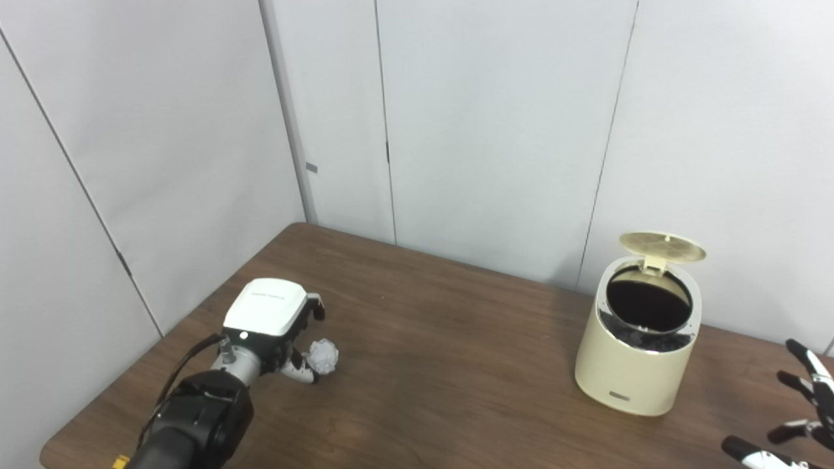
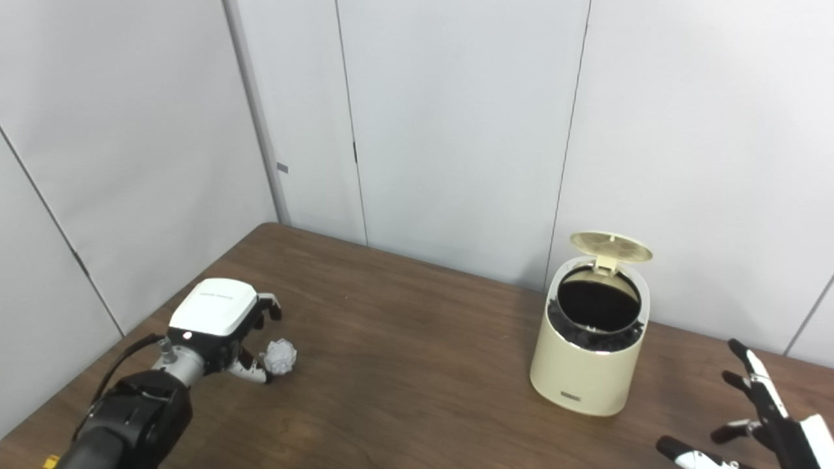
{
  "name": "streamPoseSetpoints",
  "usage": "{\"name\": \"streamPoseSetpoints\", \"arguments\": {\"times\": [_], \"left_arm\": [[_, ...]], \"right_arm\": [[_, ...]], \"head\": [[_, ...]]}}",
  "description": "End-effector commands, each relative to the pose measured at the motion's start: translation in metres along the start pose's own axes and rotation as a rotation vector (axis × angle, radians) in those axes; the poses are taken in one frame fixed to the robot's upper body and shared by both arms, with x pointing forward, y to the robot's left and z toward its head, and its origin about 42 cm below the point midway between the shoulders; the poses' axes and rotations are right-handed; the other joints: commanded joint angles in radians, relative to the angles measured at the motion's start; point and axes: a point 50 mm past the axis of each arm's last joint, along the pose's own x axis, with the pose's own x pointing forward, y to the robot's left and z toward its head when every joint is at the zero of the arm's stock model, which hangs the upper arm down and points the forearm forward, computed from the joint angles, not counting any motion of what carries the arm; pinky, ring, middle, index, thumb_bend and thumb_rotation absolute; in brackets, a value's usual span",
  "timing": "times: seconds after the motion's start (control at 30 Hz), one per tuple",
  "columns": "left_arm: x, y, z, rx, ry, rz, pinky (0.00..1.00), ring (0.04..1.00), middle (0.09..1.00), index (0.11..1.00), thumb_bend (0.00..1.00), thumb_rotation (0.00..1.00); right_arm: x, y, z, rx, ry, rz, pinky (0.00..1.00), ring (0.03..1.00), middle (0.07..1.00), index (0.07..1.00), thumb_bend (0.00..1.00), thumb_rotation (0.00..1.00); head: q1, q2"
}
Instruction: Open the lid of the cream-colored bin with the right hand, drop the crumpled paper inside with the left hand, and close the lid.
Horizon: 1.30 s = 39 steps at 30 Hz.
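The cream-colored bin (image 1: 635, 352) stands on the right part of the brown table (image 1: 443, 365), its round lid (image 1: 662, 246) swung up and the dark inside showing. A white crumpled paper ball (image 1: 323, 355) lies on the table at the left. My left hand (image 1: 277, 322) is right beside the ball, its fingers apart and curled around the ball's near side; the ball still rests on the table. My right hand (image 2: 759, 423) hovers at the lower right, to the right of the bin and apart from it, fingers spread, holding nothing.
Pale wall panels (image 1: 495, 130) close in behind the table and along its left side. The bin sits near the table's back edge. Bare wood lies between the paper ball and the bin.
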Motion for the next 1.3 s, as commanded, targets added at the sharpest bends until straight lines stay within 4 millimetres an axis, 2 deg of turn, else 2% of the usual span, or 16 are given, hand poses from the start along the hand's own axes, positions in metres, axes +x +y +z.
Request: {"name": "streamPoseSetpoints", "arguments": {"times": [0.0,0.07,0.17,0.4,0.47,0.67,0.77,0.83,0.93,1.1,1.27], "left_arm": [[0.006,0.007,-0.001,0.031,-0.003,0.077,0.39,0.498,0.553,0.671,0.89,0.14],[0.007,0.003,0.0,0.039,-0.005,0.078,0.38,0.496,0.568,0.669,0.9,0.14],[0.009,-0.001,0.002,0.042,-0.007,0.075,0.39,0.521,0.594,0.669,0.89,0.15],[0.013,-0.014,0.0,0.049,0.014,0.03,0.38,0.517,0.563,0.672,0.87,0.16],[0.014,-0.017,0.0,0.054,0.025,0.015,0.39,0.536,0.592,0.676,0.87,0.18],[0.017,-0.032,-0.002,0.075,0.036,-0.01,0.43,0.564,0.651,0.675,0.88,0.16],[0.018,-0.036,-0.003,0.091,0.034,-0.012,0.43,0.563,0.649,0.673,0.88,0.15],[0.018,-0.038,-0.003,0.092,0.033,-0.014,0.42,0.558,0.642,0.672,0.88,0.15],[0.019,-0.04,-0.003,0.089,0.039,-0.033,0.43,0.57,0.644,0.677,0.87,0.15],[0.019,-0.045,-0.003,0.094,0.033,-0.046,0.45,0.573,0.636,0.678,0.85,0.15],[0.02,-0.052,-0.001,0.084,0.027,-0.061,0.42,0.544,0.609,0.671,0.87,0.16]], "right_arm": [[0.005,-0.009,0.015,-0.012,-0.069,-0.022,0.47,0.906,0.992,0.971,0.83,0.44],[0.005,-0.009,0.015,-0.015,-0.067,-0.022,0.49,0.903,0.991,0.969,0.82,0.43],[0.005,-0.009,0.015,-0.015,-0.073,-0.019,0.55,0.92,0.997,0.974,0.83,0.47],[0.003,-0.009,0.016,-0.018,-0.071,-0.02,0.54,0.908,0.997,0.977,0.83,0.47],[0.002,-0.009,0.017,-0.026,-0.07,-0.018,0.54,0.909,1.0,0.985,0.82,0.47],[0.001,-0.009,0.017,-0.025,-0.069,-0.019,0.6,0.908,1.0,0.986,0.81,0.46],[0.0,-0.01,0.017,-0.025,-0.066,-0.018,0.48,0.908,1.0,0.983,0.82,0.46],[-0.001,-0.01,0.017,-0.03,-0.067,-0.017,0.45,0.91,1.0,0.988,0.82,0.47],[-0.001,-0.01,0.016,-0.033,-0.066,-0.016,0.52,0.907,1.0,0.987,0.81,0.48],[0.0,-0.01,0.016,-0.037,-0.066,-0.015,0.58,0.909,1.0,0.985,0.81,0.48],[0.0,-0.011,0.019,-0.035,-0.067,-0.013,0.59,0.916,1.0,0.988,0.81,0.49]], "head": [[0.001,0.001],[0.001,0.001],[-0.003,0.004],[-0.009,0.008],[-0.012,0.01],[-0.012,0.017],[-0.012,0.019],[-0.012,0.02],[-0.012,0.022],[-0.012,0.022],[-0.016,0.033]]}}
